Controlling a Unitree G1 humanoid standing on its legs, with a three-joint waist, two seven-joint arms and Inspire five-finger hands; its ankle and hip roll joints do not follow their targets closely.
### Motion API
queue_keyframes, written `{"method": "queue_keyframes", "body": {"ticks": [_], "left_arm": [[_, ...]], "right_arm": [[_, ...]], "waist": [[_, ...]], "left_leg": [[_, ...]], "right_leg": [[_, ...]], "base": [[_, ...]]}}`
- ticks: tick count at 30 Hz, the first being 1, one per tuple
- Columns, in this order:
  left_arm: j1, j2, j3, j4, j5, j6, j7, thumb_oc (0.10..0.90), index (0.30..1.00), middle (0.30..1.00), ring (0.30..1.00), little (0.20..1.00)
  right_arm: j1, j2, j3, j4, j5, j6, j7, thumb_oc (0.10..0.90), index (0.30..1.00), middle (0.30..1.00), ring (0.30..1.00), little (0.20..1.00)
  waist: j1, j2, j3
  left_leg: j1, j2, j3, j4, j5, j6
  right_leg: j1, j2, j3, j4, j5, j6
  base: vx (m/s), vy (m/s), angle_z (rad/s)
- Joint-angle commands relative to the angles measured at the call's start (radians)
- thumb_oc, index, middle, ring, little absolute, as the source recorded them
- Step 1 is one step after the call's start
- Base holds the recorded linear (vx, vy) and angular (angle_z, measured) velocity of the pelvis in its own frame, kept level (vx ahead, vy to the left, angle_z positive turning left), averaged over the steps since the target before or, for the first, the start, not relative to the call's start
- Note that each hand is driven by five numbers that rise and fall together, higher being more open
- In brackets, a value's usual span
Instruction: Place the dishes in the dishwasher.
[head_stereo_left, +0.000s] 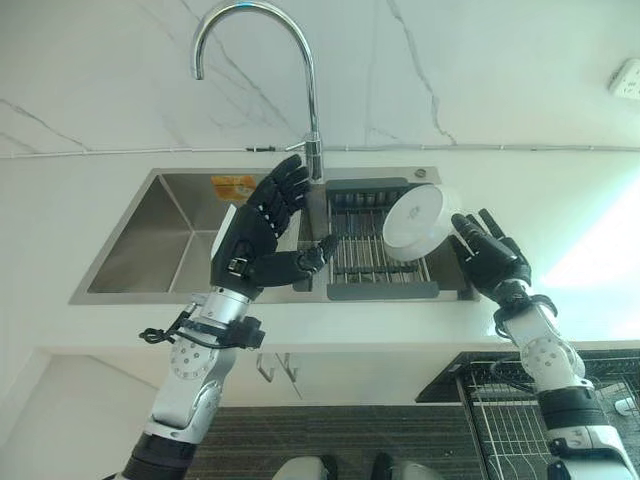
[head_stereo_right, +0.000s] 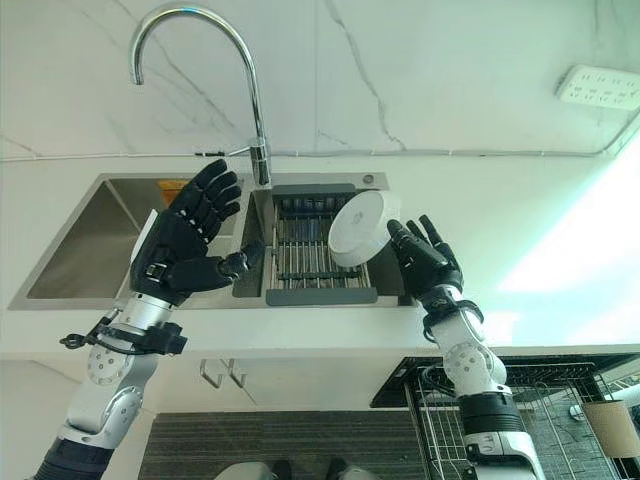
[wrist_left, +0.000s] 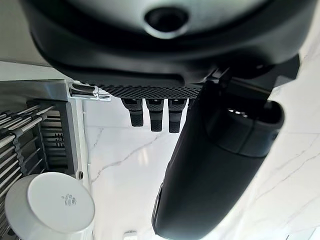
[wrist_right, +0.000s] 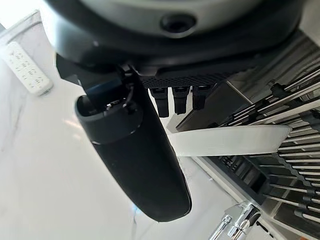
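I see the white bowl (head_stereo_left: 418, 222) centre-right of frame, tilted on edge over the dark drying rack (head_stereo_left: 378, 250) that sits in the right part of the steel sink (head_stereo_left: 170, 240). My right hand (head_stereo_left: 488, 258) is just right of it, fingers straight and spread, fingertips just short of the bowl's rim; nothing curled round it. In the right wrist view the bowl (wrist_right: 225, 140) shows edge-on past the fingers (wrist_right: 181, 100), with rack bars beyond.

Left hand (head_stereo_left: 262, 232) sits mid-frame over the sink's middle, just below the tap (head_stereo_left: 258, 70), fingers wide and straight, thumb out toward the rack, holding nothing. Left wrist view shows the bowl (wrist_left: 52, 210) tilted over the rack, base toward the camera, well apart from that hand.

Dishwasher basket (head_stereo_left: 520, 410), wire, is at lower right of frame below the counter (head_stereo_left: 560, 230) edge. Wall socket (head_stereo_right: 598, 86) upper right.
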Motion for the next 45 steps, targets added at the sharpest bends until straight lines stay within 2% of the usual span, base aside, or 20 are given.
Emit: {"method": "queue_keyframes", "body": {"ticks": [1,19,28,33,45], "left_arm": [[-0.092,0.07,-0.003,-0.051,-0.037,-0.07,0.007,0.8,0.9,0.9,0.9,0.9],[-0.088,0.094,-0.013,-0.052,-0.063,-0.055,0.005,0.8,0.9,0.9,0.9,0.9],[-0.087,0.103,-0.011,-0.055,-0.071,-0.047,0.003,0.8,0.9,0.9,0.9,0.9],[-0.091,0.106,-0.016,-0.055,-0.072,-0.041,0.005,0.8,0.9,0.9,0.9,0.9],[-0.092,0.117,-0.022,-0.052,-0.084,-0.042,-0.005,0.8,0.9,0.9,0.9,0.9]], "right_arm": [[-0.132,-0.039,-0.015,0.033,0.079,-0.035,0.079,0.8,0.9,0.9,0.9,0.9],[-0.211,-0.074,0.018,0.194,0.168,0.03,0.148,0.8,0.9,0.9,0.9,0.9],[-0.244,-0.111,0.043,0.245,0.092,0.089,0.142,0.8,0.9,0.9,0.9,0.9],[-0.281,-0.154,0.073,0.283,0.052,0.138,0.179,0.8,0.9,0.9,0.9,0.9],[-0.34,-0.181,0.105,0.332,0.039,0.181,0.205,0.8,0.9,0.9,0.9,0.9]], "waist": [[0.011,-0.044,-0.094],[0.04,-0.048,-0.091],[0.048,-0.05,-0.089],[0.052,-0.056,-0.084],[0.064,-0.061,-0.081]], "left_leg": [[0.029,0.021,-0.046,0.029,-0.155,-0.056],[0.031,0.015,-0.06,0.029,-0.152,-0.057],[0.033,0.012,-0.067,0.029,-0.149,-0.057],[0.034,0.009,-0.071,0.029,-0.147,-0.058],[0.036,0.004,-0.08,0.029,-0.145,-0.057]], "right_leg": [[0.096,-0.029,0.016,-0.02,-0.132,0.103],[0.108,-0.033,-0.001,-0.02,-0.135,0.101],[0.112,-0.033,-0.005,-0.02,-0.136,0.098],[0.116,-0.034,-0.009,-0.02,-0.136,0.097],[0.121,-0.032,-0.012,-0.02,-0.135,0.095]], "base": [[0.0,0.0,0.0],[0.01,0.002,0.03],[0.0,0.0,0.0],[0.01,0.002,0.03],[0.0,0.002,0.03]]}}
